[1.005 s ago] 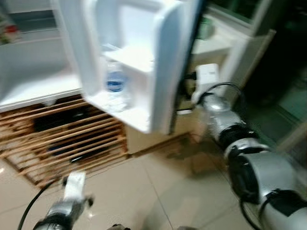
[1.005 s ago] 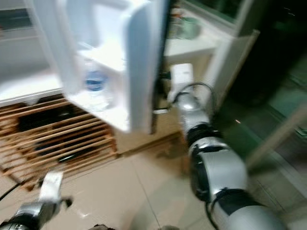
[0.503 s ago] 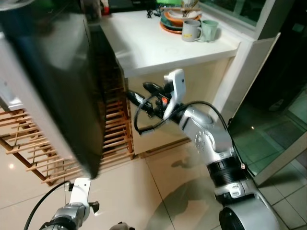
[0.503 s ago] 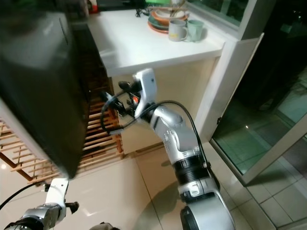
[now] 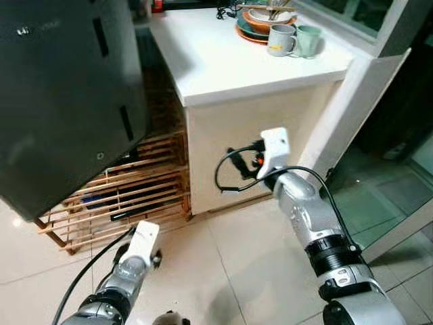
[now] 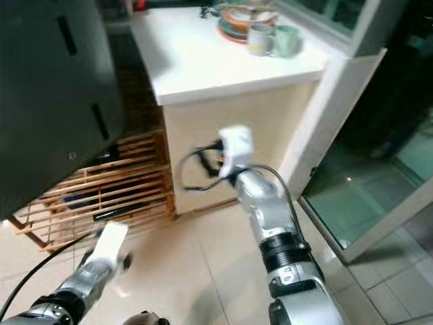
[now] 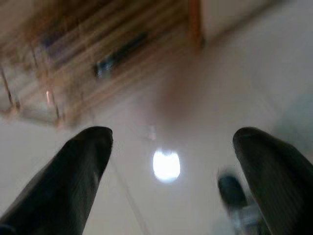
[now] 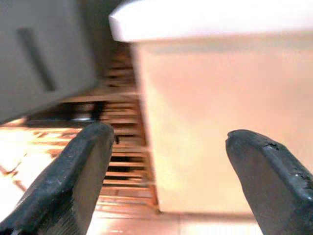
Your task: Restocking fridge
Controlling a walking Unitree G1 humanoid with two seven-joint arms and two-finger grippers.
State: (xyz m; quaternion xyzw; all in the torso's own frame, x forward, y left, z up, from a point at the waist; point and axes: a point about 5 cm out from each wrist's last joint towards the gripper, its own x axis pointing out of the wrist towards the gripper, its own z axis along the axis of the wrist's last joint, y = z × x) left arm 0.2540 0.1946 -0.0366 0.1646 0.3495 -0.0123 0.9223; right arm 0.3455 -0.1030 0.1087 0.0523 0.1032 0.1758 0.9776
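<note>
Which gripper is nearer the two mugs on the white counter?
Right. The right gripper is raised in front of the counter's side panel, below the mugs. The left gripper hangs low over the floor tiles near the wooden rack.

Fridge door (image 5: 61,101) at 10 o'clock; rack (image 5: 135,196) beneath; counter (image 5: 237,64) at 1 o'clock, bearing mugs (image 5: 294,39).

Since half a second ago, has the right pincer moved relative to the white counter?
Yes. The right pincer has pulled back from the dark fridge door. It now sits in front of the beige cabinet side under the white counter, fingers apart and holding nothing.
</note>
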